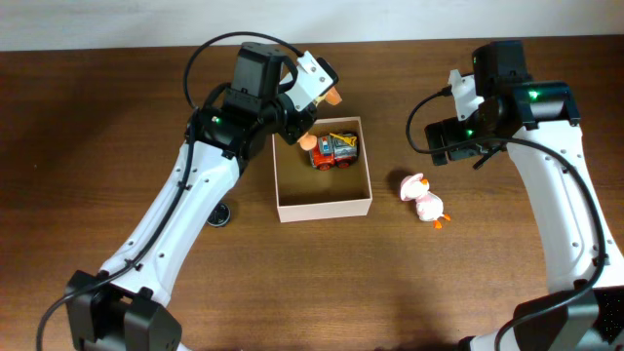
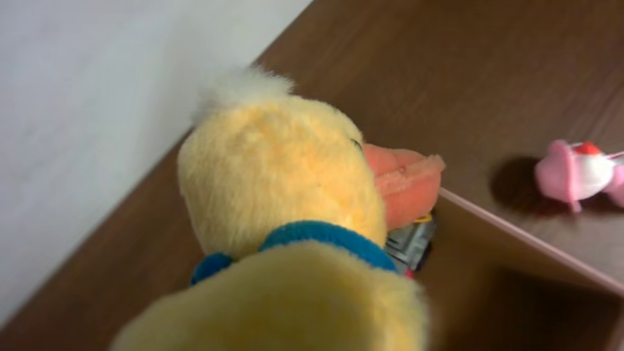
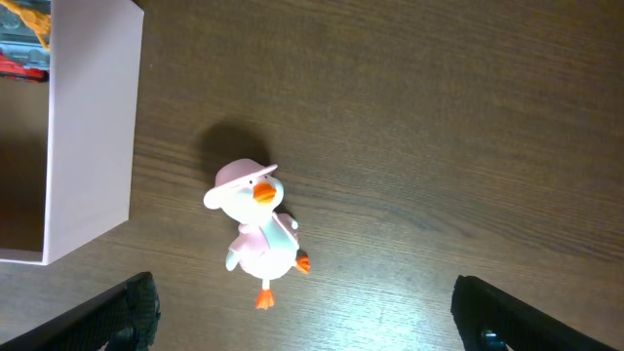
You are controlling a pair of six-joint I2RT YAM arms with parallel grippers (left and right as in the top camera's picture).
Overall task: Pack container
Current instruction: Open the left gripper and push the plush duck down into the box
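Note:
The container [image 1: 327, 206] is a white box with a brown inside, standing mid-table; its wall also shows in the wrist views [image 2: 507, 244] [image 3: 93, 127]. A red and yellow toy truck [image 1: 334, 149] lies in its back half. My left gripper [image 1: 314, 80] hovers over the box's back left corner, shut on a yellow plush duck [image 2: 283, 185] with a blue collar and orange beak; the plush hides the fingers. A pink toy duck [image 1: 423, 198] [image 3: 255, 226] lies on the table right of the box. My right gripper [image 3: 312, 322] hangs open above it, nothing between its fingers.
A small black round object [image 1: 220, 214] lies on the table left of the box. A pale wall [image 2: 97, 97] runs behind the table's far edge. Bare wooden tabletop [image 1: 322, 283] stretches in front of the box.

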